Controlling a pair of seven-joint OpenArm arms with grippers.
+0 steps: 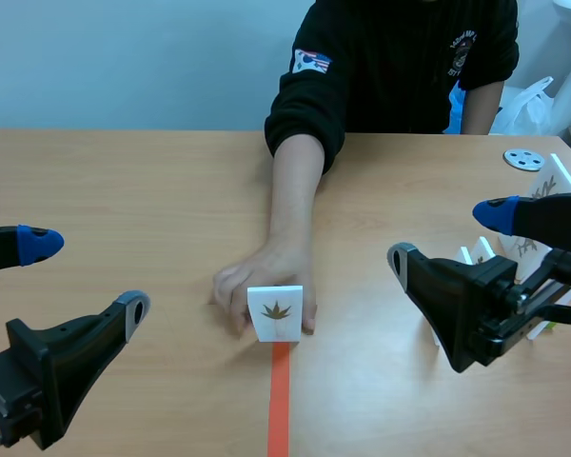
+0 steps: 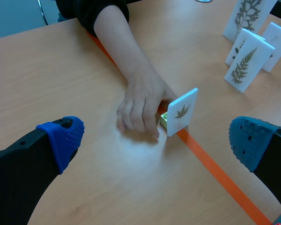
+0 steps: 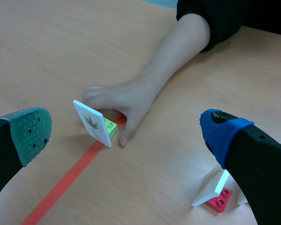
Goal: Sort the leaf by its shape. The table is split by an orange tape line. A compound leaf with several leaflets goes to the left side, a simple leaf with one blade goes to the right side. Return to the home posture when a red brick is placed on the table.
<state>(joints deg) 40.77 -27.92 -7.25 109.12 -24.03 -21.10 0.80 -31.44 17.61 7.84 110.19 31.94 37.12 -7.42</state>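
Note:
A white card (image 1: 275, 312) showing a brown leaf with several pointed lobes stands upright at the far end of the orange tape line (image 1: 280, 400). A person's hand (image 1: 257, 276) rests just behind it and touches it. The left wrist view shows the card (image 2: 182, 111) on a small green brick (image 2: 163, 119), ahead of my open left gripper (image 2: 155, 140). In the right wrist view the card (image 3: 92, 123) and hand (image 3: 117, 96) are ahead of my open right gripper (image 3: 126, 130). Both grippers (image 1: 86, 277) (image 1: 447, 236) hang apart from the card, holding nothing.
Several white cards with fern-like leaves (image 2: 246, 65) stand on the table's right side, behind my right gripper (image 1: 528, 243). One card near my right finger sits on a red brick base (image 3: 218, 199). A white disc (image 1: 524, 159) lies at the far right. The person's forearm crosses the table's middle.

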